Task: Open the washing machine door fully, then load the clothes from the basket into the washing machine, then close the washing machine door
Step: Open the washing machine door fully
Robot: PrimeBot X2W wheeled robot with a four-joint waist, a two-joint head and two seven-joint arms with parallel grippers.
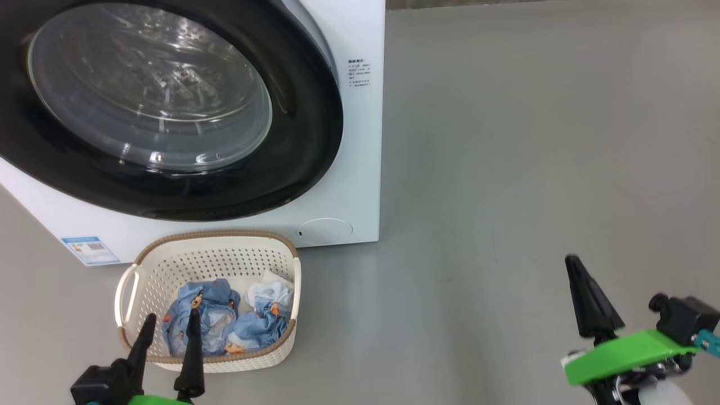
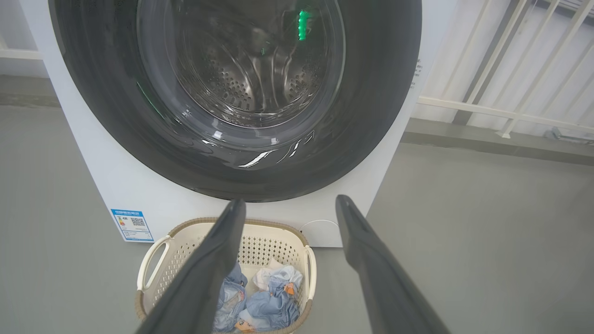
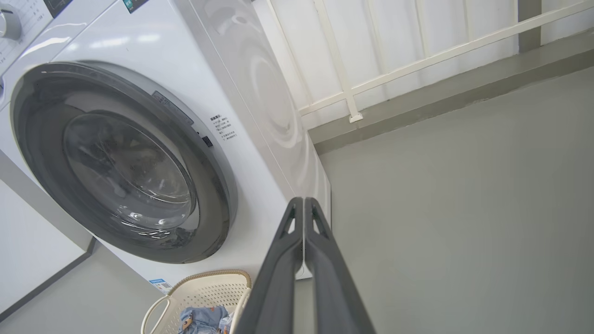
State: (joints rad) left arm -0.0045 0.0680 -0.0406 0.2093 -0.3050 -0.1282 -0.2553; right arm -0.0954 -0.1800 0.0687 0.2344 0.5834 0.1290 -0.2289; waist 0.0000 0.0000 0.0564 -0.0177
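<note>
Left gripper [image 1: 171,318], lower left of the head view: fingers spread, nothing between them. Right gripper [image 3: 304,202], bottom centre of its wrist view: fingers pressed together, empty.

Cream-white perforated plastic basket [image 1: 216,233] with a brown rim, lower left of the head view, stands on the grey floor [image 1: 506,169] just in front of the machine. The light blue printed clothes [image 1: 253,326] lie crumpled inside.
- Judgement: soft, light, floppy. Pinch a raised fold and expect trailing ends.

The round, black-rimmed glass door [image 1: 152,90] above the basket is closed.
- Judgement: rigid, hinged, glossy and slippery. Pull at its right edge, where a handle seems likely; I cannot see one clearly.

White front-loading washing machine [image 1: 360,169].

View differences:
- Left wrist view: steel drum [image 2: 250,79] through the glass.
- Right wrist view: control knob [image 3: 9,21] upper left, white railing [image 3: 417,55] behind.
</note>
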